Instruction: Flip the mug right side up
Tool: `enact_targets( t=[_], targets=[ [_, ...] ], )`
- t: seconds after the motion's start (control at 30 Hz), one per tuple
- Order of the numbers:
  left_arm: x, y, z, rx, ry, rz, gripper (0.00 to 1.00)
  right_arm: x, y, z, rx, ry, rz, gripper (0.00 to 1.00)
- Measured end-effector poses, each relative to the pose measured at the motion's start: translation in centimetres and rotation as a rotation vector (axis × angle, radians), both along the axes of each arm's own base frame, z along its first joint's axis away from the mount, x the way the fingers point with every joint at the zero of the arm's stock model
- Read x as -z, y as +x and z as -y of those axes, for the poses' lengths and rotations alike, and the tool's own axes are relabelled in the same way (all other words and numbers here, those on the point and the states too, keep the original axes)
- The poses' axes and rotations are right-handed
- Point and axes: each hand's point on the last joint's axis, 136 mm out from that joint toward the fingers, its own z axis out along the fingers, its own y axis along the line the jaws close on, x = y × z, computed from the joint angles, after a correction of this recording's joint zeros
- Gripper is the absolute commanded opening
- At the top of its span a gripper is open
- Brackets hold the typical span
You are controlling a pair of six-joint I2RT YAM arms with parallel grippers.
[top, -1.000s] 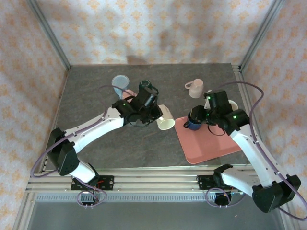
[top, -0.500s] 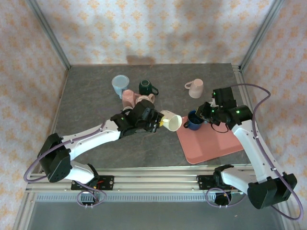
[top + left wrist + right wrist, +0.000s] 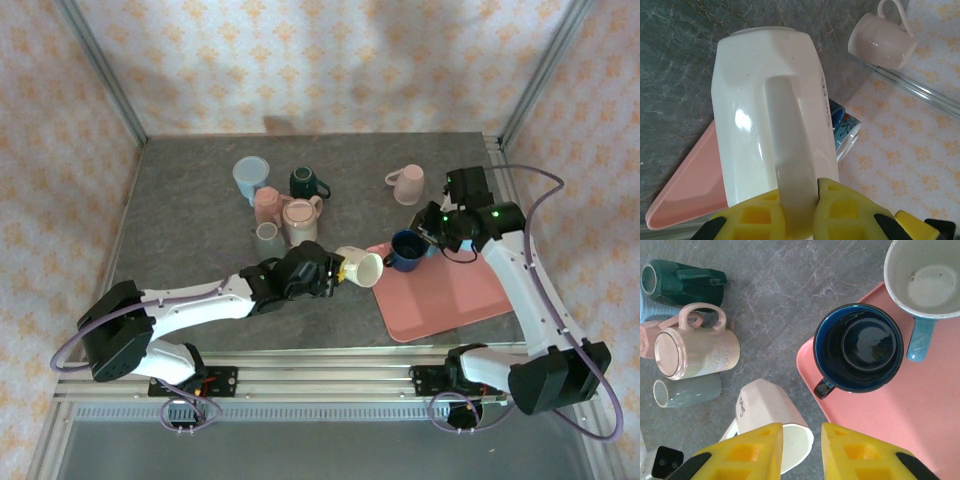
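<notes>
The cream faceted mug (image 3: 362, 266) lies on its side, mouth toward the pink tray (image 3: 450, 300), just off the tray's left edge. My left gripper (image 3: 335, 272) is shut on the mug's handle (image 3: 790, 150); its yellow fingers (image 3: 840, 210) pinch the handle on both sides, and the mug body (image 3: 760, 100) points away from the wrist. My right gripper (image 3: 437, 224) hangs open above the tray's back left corner. In the right wrist view, the right gripper (image 3: 801, 450) has nothing between its fingers and the cream mug (image 3: 765, 410) lies below.
On the tray stand a dark blue mug (image 3: 405, 250) and a white mug with a light blue handle (image 3: 922, 277), both upright. Several mugs cluster at the back left (image 3: 285, 205). A pink mug (image 3: 407, 184) sits upside down at the back right.
My left arm has carried the cream mug nearer and to the right, up to the tray's edge. My right gripper has drawn back from the dark blue mug toward the far right.
</notes>
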Motion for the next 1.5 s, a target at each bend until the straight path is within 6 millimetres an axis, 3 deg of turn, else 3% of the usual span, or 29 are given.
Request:
enact_targets(
  t=[0.2, 0.43, 0.6, 0.8, 1.0, 1.17, 1.5],
  targets=[
    [-1.3, 1.0, 0.1, -0.039, -0.035, 0.056, 0.00, 0.5, 0.5, -0.6, -0.024, 0.015, -0.033, 0.27],
    [-1.5, 0.9, -0.5, -0.056, -0.041, 0.072, 0.00, 0.5, -0.7, -2.2, -0.159, 0.075, 0.030, 0.33],
    [-2.8, 1.7, -2.5, -0.087, -0.053, 0.063, 0.00, 1.7, -2.8, -3.6, -0.228, 0.170, 0.047, 0.40],
    [-4.7, 4.4, -5.1, -0.164, -0.090, 0.081, 0.00, 2.6, -2.9, -4.7, -0.173, 0.289, 0.036, 0.53],
    [-5.0, 4.5, -5.1, -0.159, -0.105, 0.083, 0.00, 3.5, -2.9, -7.6, -0.089, 0.448, -0.053, 0.49],
    [-5.7, 4.7, -4.8, -0.154, -0.128, 0.101, 0.00, 2.9, -2.9, -10.2, -0.044, 0.535, -0.102, 0.37],
    [-5.7, 4.8, -4.6, -0.154, -0.129, 0.102, 0.00, 3.4, -2.1, -10.3, 0.094, 0.586, -0.136, 0.36]
  ],
)
